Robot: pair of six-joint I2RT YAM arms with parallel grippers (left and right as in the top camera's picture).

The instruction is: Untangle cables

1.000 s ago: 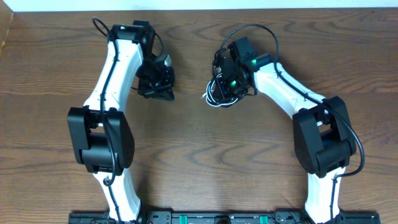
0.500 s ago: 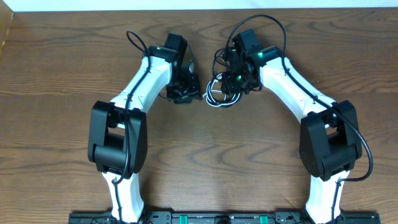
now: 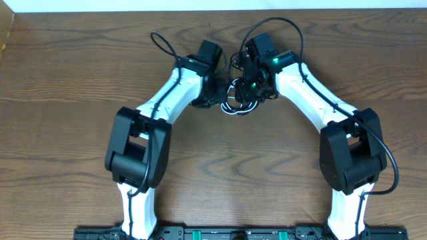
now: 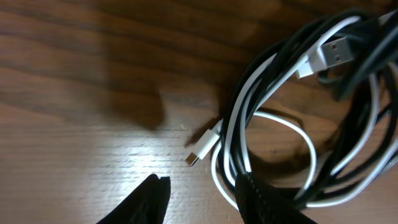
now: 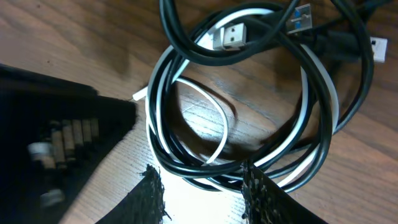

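The cables (image 3: 233, 101) lie as one tangled coil of black and white cords on the wooden table, between my two wrists. In the left wrist view the coil (image 4: 280, 130) fills the right side, with a small white plug (image 4: 202, 148) poking out to the left. My left gripper (image 4: 202, 194) is open over bare wood, its right finger (image 4: 255, 199) at the coil's edge. In the right wrist view the coil (image 5: 186, 149) shows a white USB plug (image 5: 229, 36) and a blue-tipped plug (image 5: 298, 17). My right gripper (image 5: 202, 180) is open, its fingertips at the coil's near strands.
The left arm's dark gripper body (image 5: 56, 143) sits close beside the coil in the right wrist view. Each arm's own thick black wire loops above it (image 3: 160, 43) (image 3: 283, 27). The table's back edge (image 3: 213, 9) runs just behind both wrists.
My left arm has swung right until its gripper is against the coil. Both grippers have gone from shut to open. The right wrist has shifted slightly toward the back.
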